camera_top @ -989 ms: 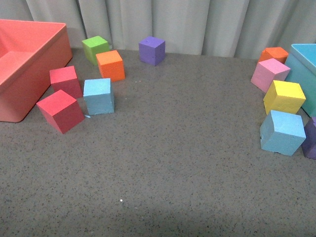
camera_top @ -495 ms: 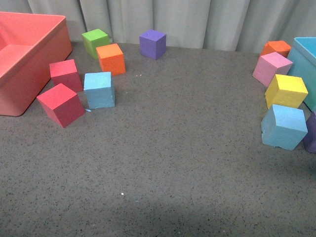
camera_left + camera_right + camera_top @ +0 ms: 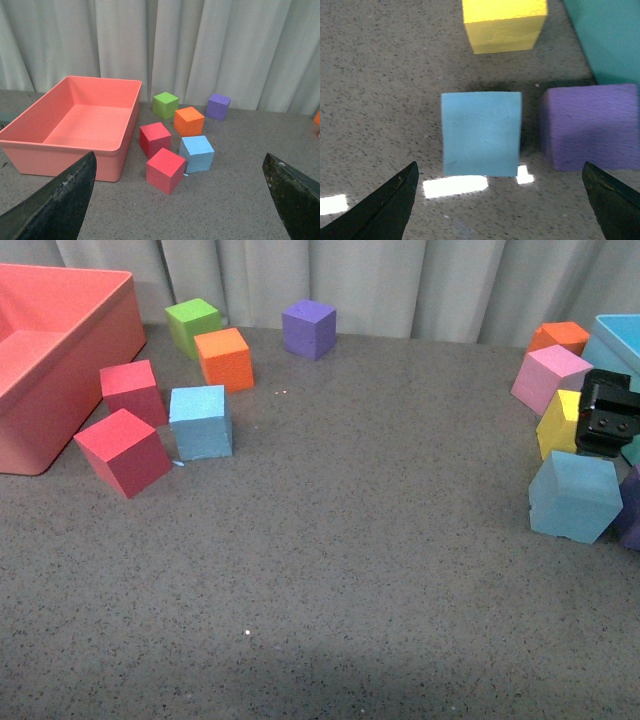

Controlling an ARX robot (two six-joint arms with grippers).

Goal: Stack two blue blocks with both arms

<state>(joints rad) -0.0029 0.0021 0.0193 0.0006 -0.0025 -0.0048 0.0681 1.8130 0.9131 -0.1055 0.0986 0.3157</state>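
Observation:
One blue block (image 3: 201, 420) sits at the left among red cubes; it also shows in the left wrist view (image 3: 197, 153). The other blue block (image 3: 574, 496) sits at the right, beside a purple cube (image 3: 630, 512). My right gripper (image 3: 499, 163) is open and hovers above this block (image 3: 481, 132), with one finger on each side of it in the view, not touching it. Part of the right arm (image 3: 606, 415) shows as a black piece just behind the block. My left gripper (image 3: 179, 154) is open and empty, well back from the left block. It is out of the front view.
A salmon bin (image 3: 100, 360) stands at the far left and a turquoise bin (image 3: 615, 340) at the far right. Two red cubes (image 3: 122, 451), an orange cube (image 3: 224, 358) and a green cube (image 3: 193, 324) crowd the left block. Yellow (image 3: 505, 20) and pink (image 3: 548, 377) cubes lie behind the right block.
The right arm has come into the front view at the right edge, over the yellow cube and just behind the right blue block. The blocks have not moved.

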